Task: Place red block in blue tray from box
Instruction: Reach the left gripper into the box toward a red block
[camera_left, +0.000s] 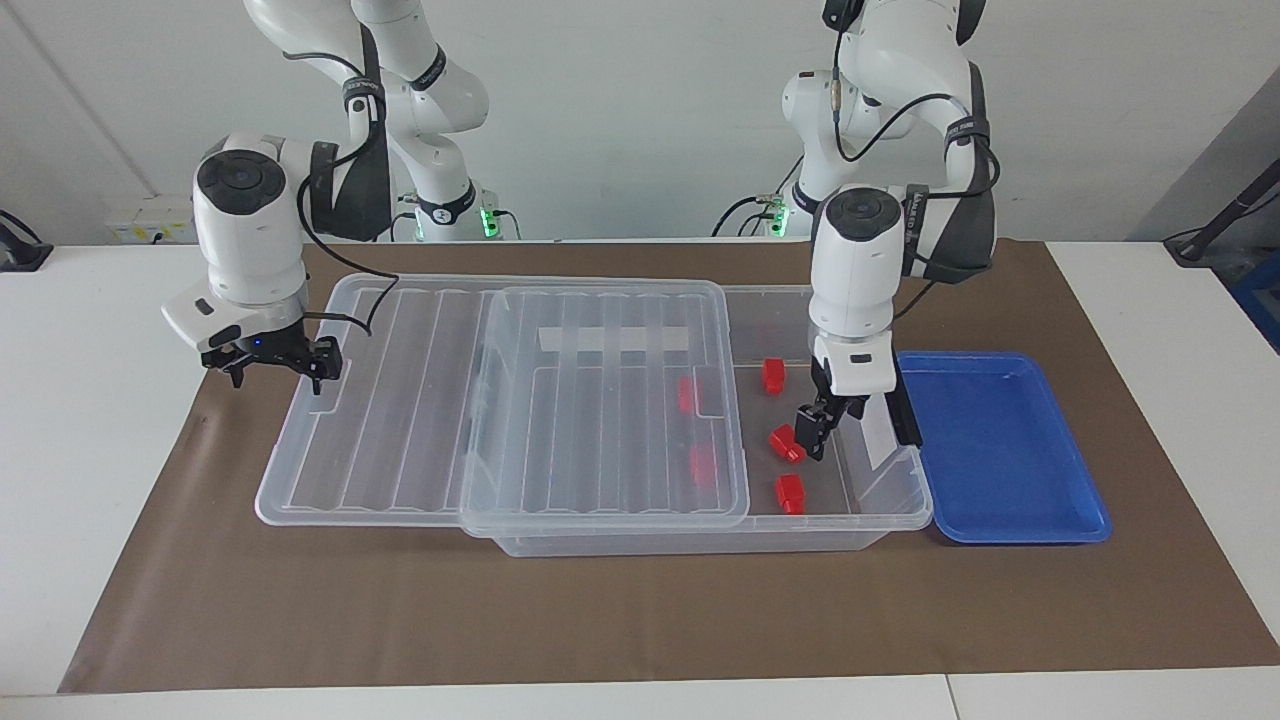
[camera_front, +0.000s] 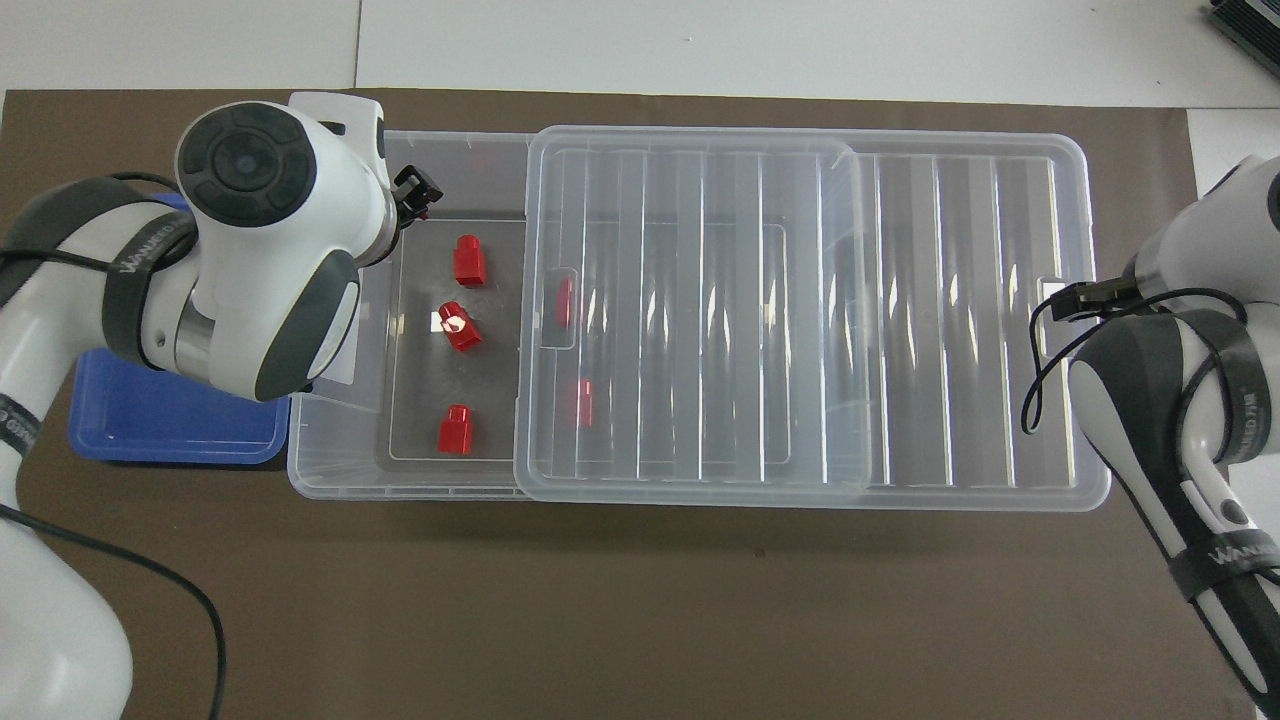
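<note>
Left hand (camera_left: 815, 432), fingers spread, inside the box (camera_left: 700, 535) beside a red block (camera_left: 786, 443) — may nudge it aside; right hand (camera_left: 272, 365) spread at the lid (camera_left: 400, 400) — lid could slip.

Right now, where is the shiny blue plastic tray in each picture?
Facing view: the shallow glossy blue plastic tray lies low at the picture's right, against the box's end.
Overhead view: the blue tray shows at the picture's left edge, mostly covered by the left arm.
Shared landmark: the black clip handle on the large clear plastic box beside it.
</note>
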